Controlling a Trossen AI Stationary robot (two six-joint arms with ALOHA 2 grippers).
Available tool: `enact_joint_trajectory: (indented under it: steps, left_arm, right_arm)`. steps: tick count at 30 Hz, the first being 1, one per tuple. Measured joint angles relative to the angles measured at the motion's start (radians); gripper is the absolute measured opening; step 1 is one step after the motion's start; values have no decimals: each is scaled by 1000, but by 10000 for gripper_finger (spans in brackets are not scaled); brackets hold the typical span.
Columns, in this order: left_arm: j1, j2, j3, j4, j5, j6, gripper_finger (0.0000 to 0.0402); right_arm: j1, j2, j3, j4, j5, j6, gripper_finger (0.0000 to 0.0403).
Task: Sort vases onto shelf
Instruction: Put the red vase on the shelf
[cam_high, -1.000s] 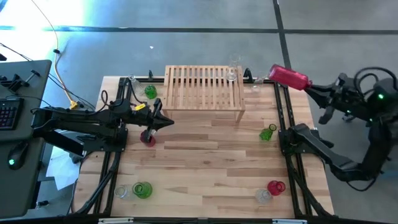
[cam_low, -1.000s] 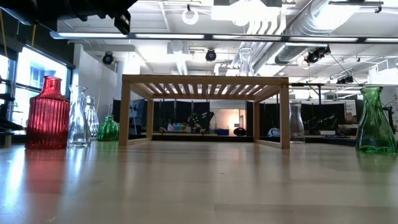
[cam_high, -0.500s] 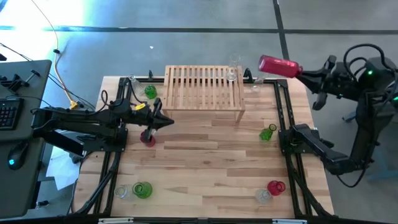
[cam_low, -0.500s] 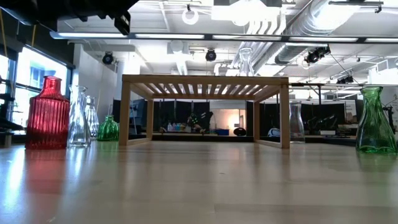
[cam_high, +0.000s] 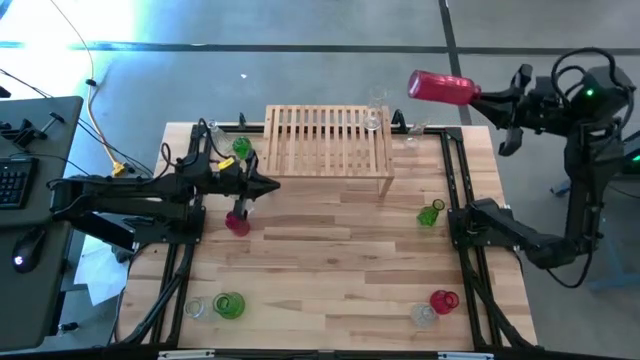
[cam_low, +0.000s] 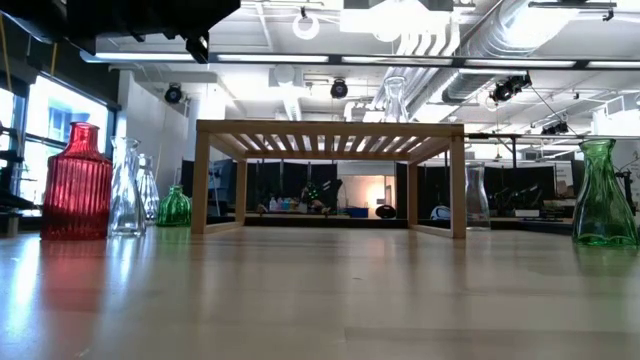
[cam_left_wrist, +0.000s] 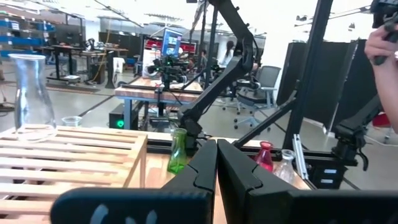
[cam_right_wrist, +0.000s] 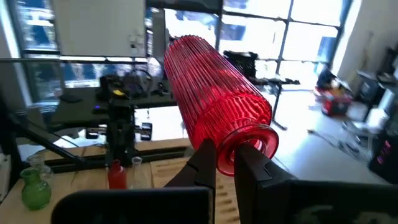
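My right gripper (cam_high: 482, 95) is raised past the table's far right corner and is shut on a red ribbed vase (cam_high: 440, 88), which lies level and points toward the table's left. The light-wood shelf (cam_high: 328, 140) stands at the far middle, with one clear vase (cam_high: 375, 120) upright on its right end. My left gripper (cam_high: 275, 185) is shut and empty. It hovers left of the shelf's near corner, above a red vase (cam_high: 237, 222) that stands on the table. Its shut fingers (cam_left_wrist: 216, 146) point across toward a green vase (cam_left_wrist: 178, 151). My right gripper holds the red ribbed vase by the rim of its flared mouth (cam_right_wrist: 249, 146), pinched between the two fingers (cam_right_wrist: 205, 163). The fingers lie along the vase's length, one inside its mouth and one outside. The vase is lifted clear and lies nearly level, its body (cam_right_wrist: 214, 87) reaching away from the gripper.
Other vases stand about the table: green (cam_high: 241, 147) and clear (cam_high: 212, 130) at far left, green (cam_high: 430, 213) at right, green (cam_high: 229, 304) with clear at near left, red (cam_high: 443, 300) with clear (cam_high: 424, 316) at near right. The table's middle (cam_high: 330, 260) is bare wood.
My right gripper has risen and swung toward the far edge and the left, carrying the red ribbed vase. The vase has turned from slanting to nearly level. My left gripper has shifted slightly toward the far edge and stayed shut.
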Motion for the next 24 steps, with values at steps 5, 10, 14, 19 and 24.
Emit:
enact_joint_trajectory:
  steps: [5, 10, 14, 19, 24]
  left_arm:
    - [19, 0, 0, 0, 0, 0, 5]
    - [26, 0, 0, 0, 0, 0, 5]
    - [26, 0, 0, 0, 0, 0, 5]
    - [26, 0, 0, 0, 7, 0, 5]
    - [26, 0, 0, -3, 8, -7, 5]
  right_arm:
    - [138, 58, 0, 148, 62, 43, 2]
    - [299, 129, 1, 211, 213, 29, 2]
    - [423, 201, 38, 213, 340, -8, 2]
    - [565, 311, 131, 155, 481, -42, 2]
    - [709, 461, 290, -32, 709, -116, 2]
